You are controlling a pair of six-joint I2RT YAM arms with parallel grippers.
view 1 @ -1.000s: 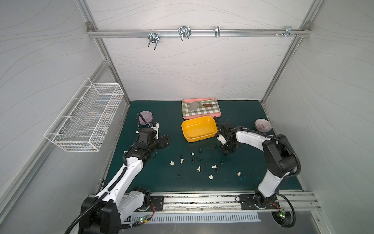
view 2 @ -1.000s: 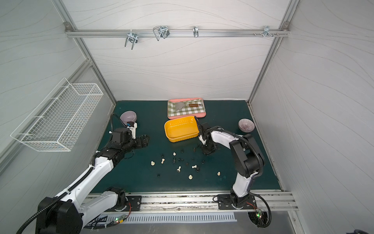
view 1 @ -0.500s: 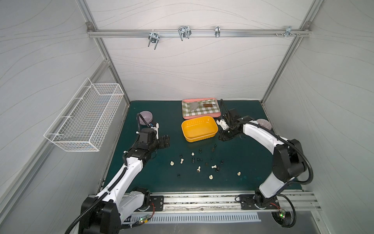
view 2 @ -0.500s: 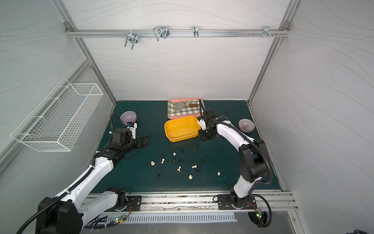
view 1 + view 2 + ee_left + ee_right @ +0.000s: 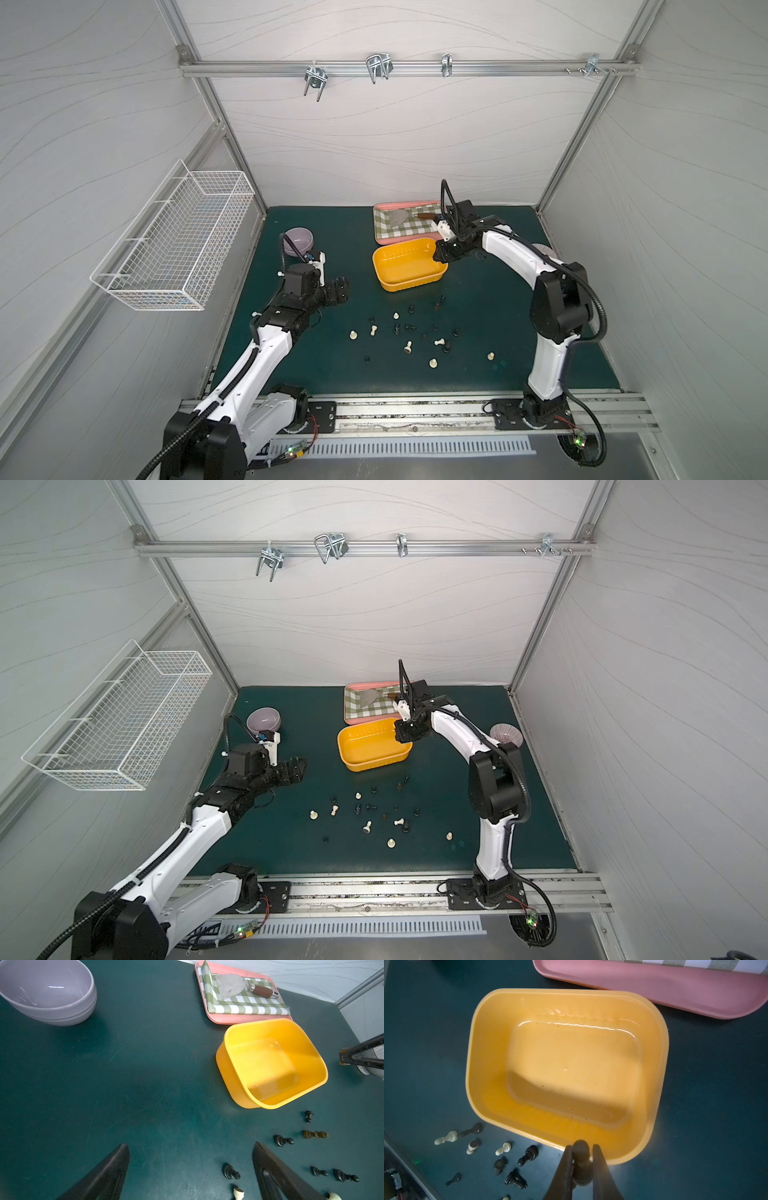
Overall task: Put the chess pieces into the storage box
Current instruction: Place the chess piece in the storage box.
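In both top views the right arm has swung up from among the scattered figurines, where it worked a second ago. Its right gripper now hangs at the far right corner of the shallow yellow-orange plastic storage box. The left arm has not shifted. The left gripper hovers low over the dark green table, well left of the box. The tiny black and cream turned chess pieces lie spread on the table in front of the box. The box stands just beside a pink tray with a green checked cloth.

From the left wrist, the left gripper stands wide apart with nothing between its jaws. Several black pieces lie on their sides near one finger.

From the right wrist, the right gripper is pinched tight on one dark chess piece, which sits near a rounded corner of the box rim. The box's glossy floor shows a bright reflection and a few dark specks. Black and cream pieces lie on the table close outside its wall.
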